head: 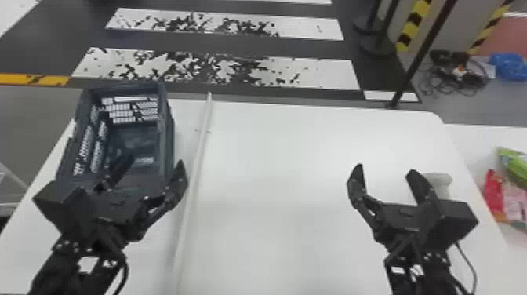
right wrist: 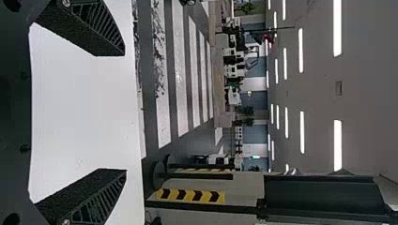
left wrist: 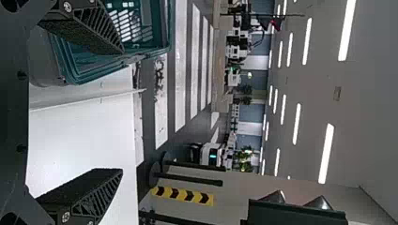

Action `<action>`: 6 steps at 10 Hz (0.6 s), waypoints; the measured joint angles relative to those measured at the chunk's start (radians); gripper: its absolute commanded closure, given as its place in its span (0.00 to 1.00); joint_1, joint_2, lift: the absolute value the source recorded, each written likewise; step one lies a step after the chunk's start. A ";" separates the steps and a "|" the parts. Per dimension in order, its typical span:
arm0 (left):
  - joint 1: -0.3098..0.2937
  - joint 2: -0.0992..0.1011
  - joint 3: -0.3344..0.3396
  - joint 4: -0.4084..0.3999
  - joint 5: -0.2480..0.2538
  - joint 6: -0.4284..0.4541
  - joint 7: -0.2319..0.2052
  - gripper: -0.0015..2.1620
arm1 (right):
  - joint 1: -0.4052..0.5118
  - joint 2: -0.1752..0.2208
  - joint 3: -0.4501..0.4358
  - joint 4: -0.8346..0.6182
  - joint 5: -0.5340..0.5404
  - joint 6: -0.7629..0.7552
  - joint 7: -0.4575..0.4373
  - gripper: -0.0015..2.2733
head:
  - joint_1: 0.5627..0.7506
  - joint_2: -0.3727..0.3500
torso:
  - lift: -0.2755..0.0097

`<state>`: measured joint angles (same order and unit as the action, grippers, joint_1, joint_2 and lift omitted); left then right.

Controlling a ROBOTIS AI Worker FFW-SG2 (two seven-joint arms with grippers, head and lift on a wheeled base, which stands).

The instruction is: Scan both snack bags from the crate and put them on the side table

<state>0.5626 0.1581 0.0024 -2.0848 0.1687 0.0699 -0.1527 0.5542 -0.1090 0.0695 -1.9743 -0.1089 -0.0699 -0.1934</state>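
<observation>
The left gripper (head: 154, 161) is released, with its two fingers apart and nothing between them; it is at the near end of the crate (head: 169, 121). The right gripper (head: 385, 169) is also released and holds nothing, above the white surface (head: 274, 176). Just beside it there is a pale rounded object (head: 442, 180); I cannot tell what it is. Farther to the robot's right, the green snack bag (head: 515, 162) and the red snack bag (head: 493, 192) lie close together on the side table (head: 482, 137). So the placing part looks finished for both bags. Whether each one was scanned, the pictures cannot confirm. In my judgement the task is at its end or very near, and there is probably nothing left except to keep the arms away from the bags.
</observation>
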 measured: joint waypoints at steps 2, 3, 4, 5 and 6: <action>0.003 0.000 0.002 -0.004 0.000 -0.001 0.000 0.05 | 0.004 0.002 0.001 -0.003 0.000 -0.013 -0.001 0.02 | 0.70 0.45 | 0.66; 0.003 -0.001 0.003 -0.004 0.001 -0.002 0.000 0.05 | 0.006 0.004 0.001 -0.003 0.000 -0.018 -0.002 0.02 | 0.70 0.45 | 0.66; 0.003 -0.001 0.003 -0.004 0.002 -0.003 0.000 0.05 | 0.007 0.004 0.001 -0.003 0.000 -0.019 -0.003 0.02 | 0.70 0.45 | 0.66; 0.003 -0.002 0.004 -0.003 0.002 -0.003 0.000 0.05 | 0.008 0.005 0.001 -0.003 0.000 -0.021 -0.004 0.02 | 0.70 0.45 | 0.66; 0.003 -0.002 0.005 -0.003 0.002 -0.003 -0.001 0.05 | 0.009 0.006 0.001 -0.003 0.000 -0.029 -0.005 0.02 | 0.70 0.45 | 0.66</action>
<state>0.5661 0.1559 0.0072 -2.0881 0.1709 0.0669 -0.1533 0.5634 -0.1031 0.0706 -1.9773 -0.1089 -0.0993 -0.1985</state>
